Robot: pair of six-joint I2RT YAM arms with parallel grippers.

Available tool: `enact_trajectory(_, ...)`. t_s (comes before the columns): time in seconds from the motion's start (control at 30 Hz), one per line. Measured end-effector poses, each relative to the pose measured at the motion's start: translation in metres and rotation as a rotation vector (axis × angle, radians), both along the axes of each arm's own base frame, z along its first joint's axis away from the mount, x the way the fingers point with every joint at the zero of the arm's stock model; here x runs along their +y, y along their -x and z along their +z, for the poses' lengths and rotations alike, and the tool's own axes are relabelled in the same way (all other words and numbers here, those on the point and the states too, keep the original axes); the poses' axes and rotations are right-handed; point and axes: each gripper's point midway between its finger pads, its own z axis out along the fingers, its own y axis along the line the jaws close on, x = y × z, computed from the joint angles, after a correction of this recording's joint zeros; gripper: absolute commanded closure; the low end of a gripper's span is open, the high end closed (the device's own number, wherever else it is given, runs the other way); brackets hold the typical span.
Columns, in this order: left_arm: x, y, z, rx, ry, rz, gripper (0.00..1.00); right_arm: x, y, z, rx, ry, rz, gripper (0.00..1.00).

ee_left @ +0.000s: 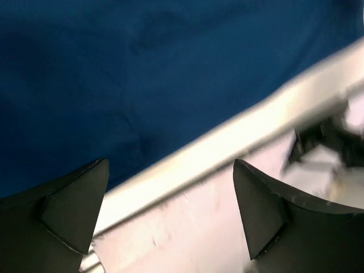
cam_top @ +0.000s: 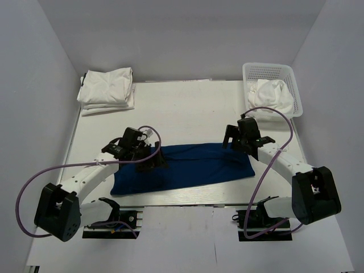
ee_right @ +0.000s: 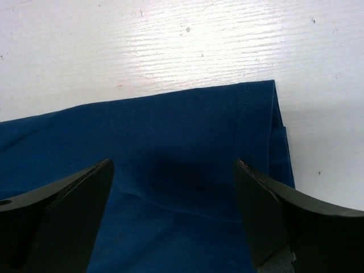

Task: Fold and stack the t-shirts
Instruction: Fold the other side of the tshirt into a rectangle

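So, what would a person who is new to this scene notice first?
The blue t-shirt, folded into a long band, lies mid-table between the arms. The left gripper and right gripper stand open over its ends. Folded white t-shirts sit far left; a white mesh basket with white cloth far right.

Honestly, there was nothing you could read in any of the three views: no legible text, labels, brand marks or numbers. The blue t-shirt (cam_top: 187, 165) only showed you plain cloth from where the cameras sat, and anything else that might have carried a marking was too small or blurry to make out.
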Motion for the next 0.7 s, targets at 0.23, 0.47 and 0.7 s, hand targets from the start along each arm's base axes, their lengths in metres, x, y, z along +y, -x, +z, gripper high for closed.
enact_trajectory(0.23,0.046,-0.048,0.002,-0.07,-0.244,0.329,0.0,0.004,-0.006,-0.002,-0.025,0.012,0.039,0.1)
enact_trajectory(0.47,0.074,-0.05,-0.069,0.148,-0.482,0.441,0.0,0.014,-0.005,-0.041,0.072,0.024,0.077,0.1)
enact_trajectory(0.7,0.077,-0.058,-0.075,0.234,-0.528,0.477,0.0,0.011,-0.013,-0.041,0.076,0.047,0.039,0.1)
